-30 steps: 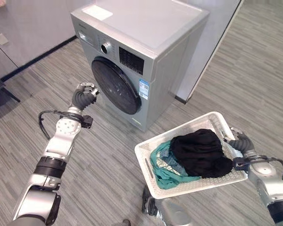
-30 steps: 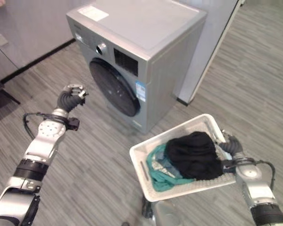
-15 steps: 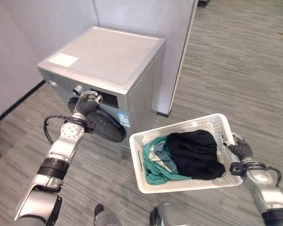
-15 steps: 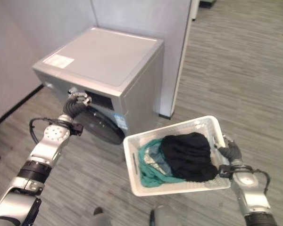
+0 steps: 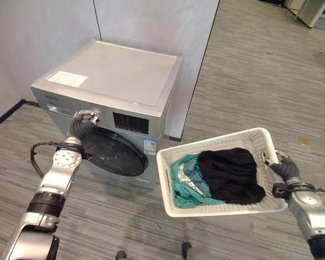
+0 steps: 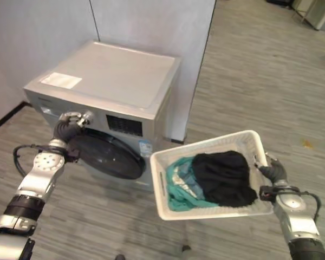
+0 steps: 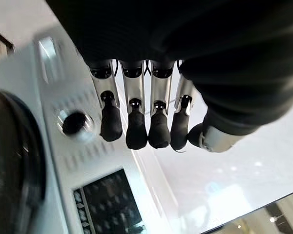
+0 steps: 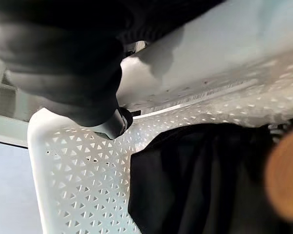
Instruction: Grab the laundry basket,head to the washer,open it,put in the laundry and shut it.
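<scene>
The silver washer (image 5: 124, 76) stands ahead at the left, its dark round door (image 5: 116, 154) closed. My left hand (image 5: 82, 122) is raised at the door's upper left, by the control panel and its knob (image 7: 74, 123). Its fingers (image 7: 136, 122) hang relaxed and hold nothing. The white perforated laundry basket (image 5: 216, 208) is held up at the right, beside the washer's front corner. A black garment (image 5: 230, 173) and a teal one (image 5: 184, 187) lie in it. My right hand (image 5: 284, 169) is shut on the basket's right rim, thumb (image 8: 115, 124) inside the wall (image 8: 78, 185).
A grey wall panel (image 5: 151, 21) rises right behind the washer. A white label (image 5: 67, 79) lies on the washer's top. Striped grey floor (image 5: 260, 81) spreads out to the right, with furniture (image 5: 314, 11) at the far right corner.
The camera has swung, so the washer now shows more from the front. My left hand sits by the control panel's left end, above the door. The basket stays in my right hand.
</scene>
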